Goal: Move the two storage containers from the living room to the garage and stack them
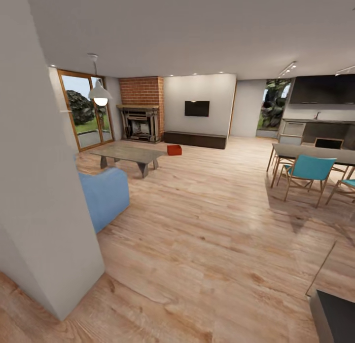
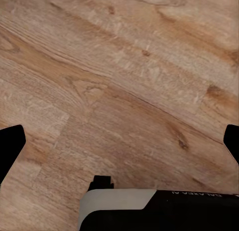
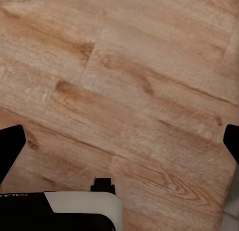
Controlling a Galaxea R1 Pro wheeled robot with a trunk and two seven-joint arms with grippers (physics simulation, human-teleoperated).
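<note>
I am in the living room, on its light wood plank floor (image 1: 212, 224). One orange-red storage container (image 1: 174, 150) sits on that floor far ahead, between the coffee table (image 1: 129, 154) and the long dark low cabinet (image 1: 195, 139). In the left wrist view, my left gripper (image 2: 119, 146) hangs open over bare planks, its black fingertips (image 2: 10, 146) wide apart with nothing between them. My right gripper (image 3: 119, 146) is likewise open over bare planks. The garage is out of view.
A white wall corner (image 1: 44, 209) stands close on my left, with a blue sofa (image 1: 104, 195) behind it. A dining table with teal chairs (image 1: 308, 168) is at the right. A dark unit's edge (image 1: 335, 316) lies at the near right. The brick fireplace (image 1: 140, 123) is far back.
</note>
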